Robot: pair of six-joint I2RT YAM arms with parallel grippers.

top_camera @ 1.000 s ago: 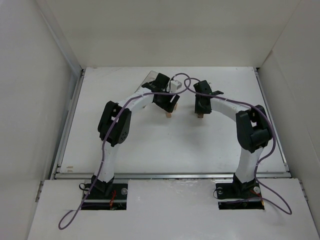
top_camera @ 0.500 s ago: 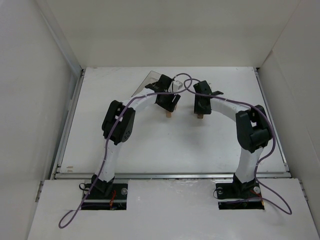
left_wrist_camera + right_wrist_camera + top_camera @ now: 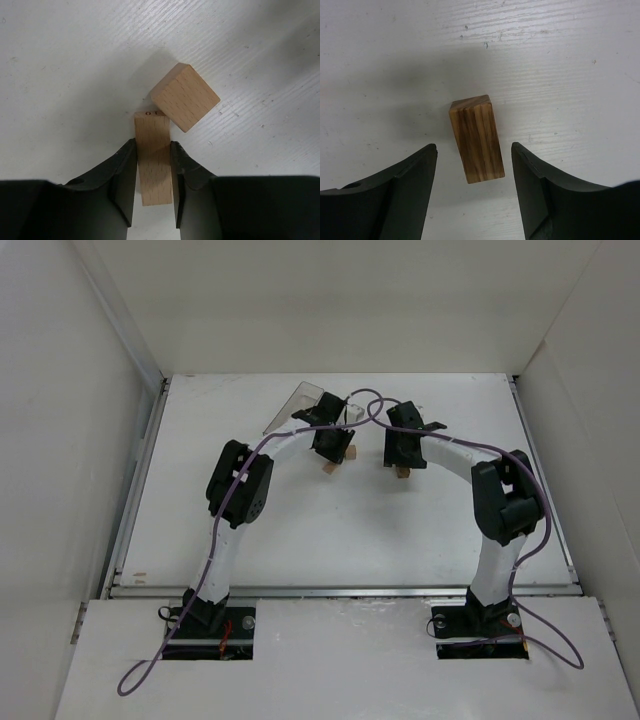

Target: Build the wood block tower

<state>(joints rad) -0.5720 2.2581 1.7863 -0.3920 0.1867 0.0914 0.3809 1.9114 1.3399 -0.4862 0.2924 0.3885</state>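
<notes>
Block (image 3: 152, 142) pinched in left end effector (image 3: 153, 146), beside cube (image 3: 186, 97)

A white table (image 3: 350, 540) stands boxed in by plain white panels: a back wall (image 3: 340, 300), a left wall (image 3: 60, 440) and a right wall (image 3: 600, 460). A metal rail (image 3: 340, 591) runs along the table's near edge, with a white ledge (image 3: 340, 660) below it. Soft, even light throws faint shadows on the streaked, painted tabletop.
</notes>
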